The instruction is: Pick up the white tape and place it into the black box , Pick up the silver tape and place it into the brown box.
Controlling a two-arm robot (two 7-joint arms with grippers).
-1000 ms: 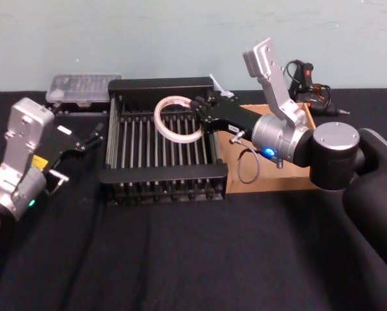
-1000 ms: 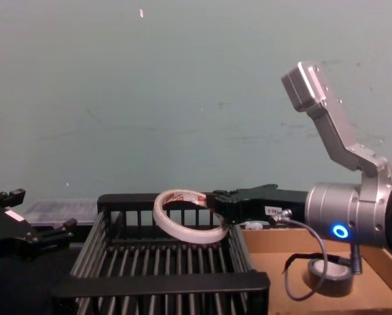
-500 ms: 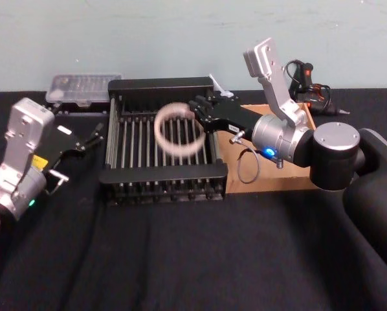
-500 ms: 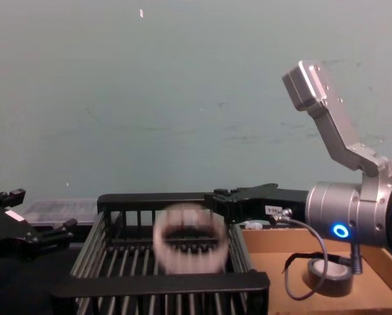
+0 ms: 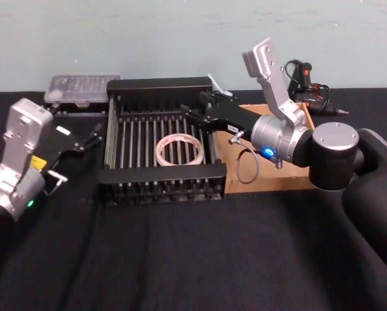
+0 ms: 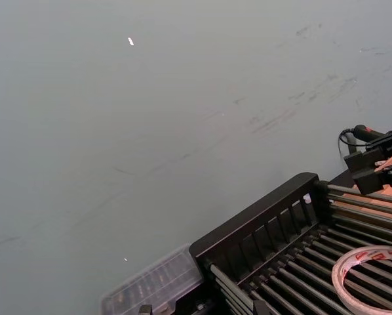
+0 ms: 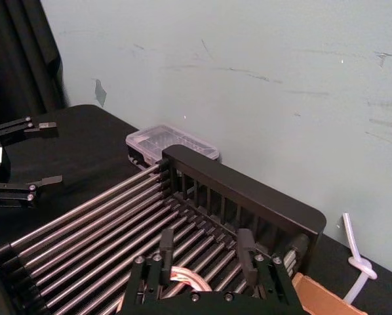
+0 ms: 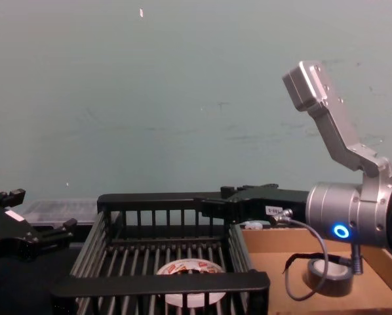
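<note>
Tape count two: one white tape (image 5: 178, 149) flat on the black box (image 5: 161, 173) floor, hole up; one silver tape (image 8: 329, 274) flat in the brown box (image 8: 274, 246); right gripper (image 5: 195, 115) above the crate, jaws open, empty; left gripper (image 5: 93, 137) open beside it.

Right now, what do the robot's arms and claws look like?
Both arms are silver metal with black claws. The right gripper sits on a long black block; behind it come a round silver joint with a glowing blue ring, a thin grey cable loop and a big black joint with a silver cap. The left gripper has thin black fingers, a white label and a yellow sticker.
</note>
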